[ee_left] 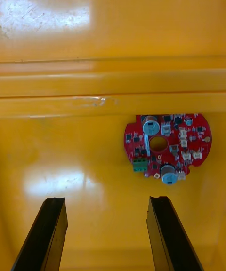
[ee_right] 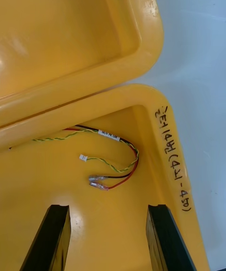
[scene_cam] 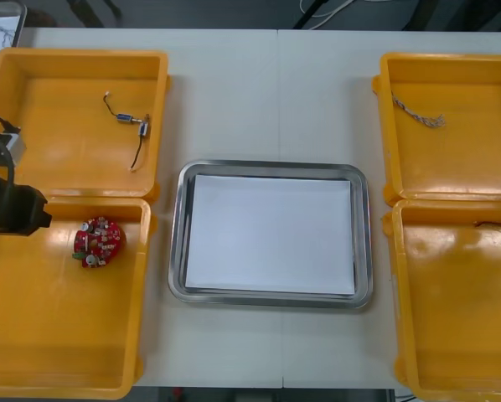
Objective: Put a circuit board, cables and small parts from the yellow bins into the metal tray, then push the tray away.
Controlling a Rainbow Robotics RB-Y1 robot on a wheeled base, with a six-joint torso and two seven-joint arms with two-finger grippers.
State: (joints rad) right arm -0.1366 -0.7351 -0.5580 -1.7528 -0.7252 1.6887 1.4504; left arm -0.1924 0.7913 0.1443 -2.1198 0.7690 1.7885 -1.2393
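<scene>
Front view: light table (scene_cam: pixel 276 100); metal tray (scene_cam: pixel 176 239) at centre, white inside, nothing in it. Left far bin (scene_cam: pixel 41 159) holds a small metal part (scene_cam: pixel 142 125) with thin dark leads, its kind hard to make out from here. Left near bin (scene_cam: pixel 58 335) holds the round red circuit board (scene_cam: pixel 99 241) close to its far wall; the left arm (scene_cam: pixel 7 205) reaches in over that bin's outer edge. Right far bin (scene_cam: pixel 460 159) holds a twisted blue and white cable (scene_cam: pixel 418 111). Right near bin (scene_cam: pixel 451 318) shows a wire end at its outer side. Right wrist view: right gripper (ee_right: pixel 108 207) over the right near bin, fingers spread wide with nothing between them; red and yellow cable (ee_right: pixel 109 135) lies loosely curled ahead of the fingers, near the bin's corner; handwriting (ee_right: pixel 176 158) on the rim. Left wrist view: left gripper (ee_left: pixel 107 200), fingers likewise spread and holding nothing; the circuit board lies flat ahead, nearer one finger's line than the gap, apart from both.
</scene>
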